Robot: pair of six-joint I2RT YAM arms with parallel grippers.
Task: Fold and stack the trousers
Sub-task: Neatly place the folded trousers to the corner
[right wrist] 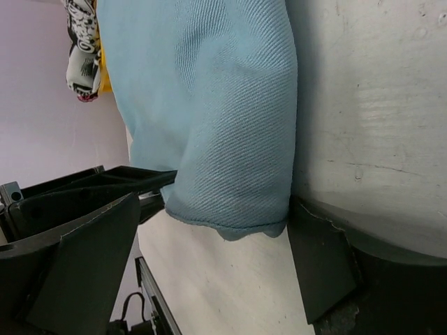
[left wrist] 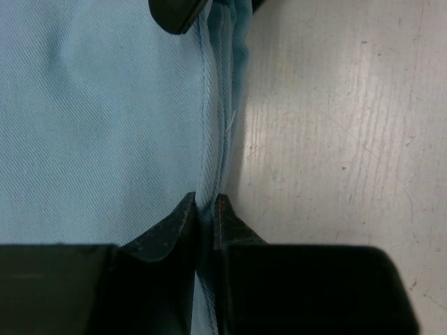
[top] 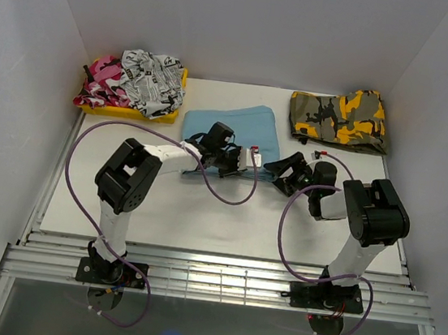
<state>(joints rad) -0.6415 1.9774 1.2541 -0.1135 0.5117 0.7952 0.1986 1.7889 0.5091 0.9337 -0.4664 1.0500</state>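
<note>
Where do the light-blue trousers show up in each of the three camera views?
Top external: trousers folded at the table's middle, toward the far edge.
Left wrist: trousers fill the left half, table on the right.
Right wrist: trousers run from the top edge to mid-frame, table on the right.
Shared landmark: the white table along the cloth's edge.

White walls on 3 sides, white tabletop w/ metal rails at near edge.

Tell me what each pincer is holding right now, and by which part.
The left pincer pinches the trousers by their seamed edge. The right pincer stands open around a folded corner, holding nothing.
</note>
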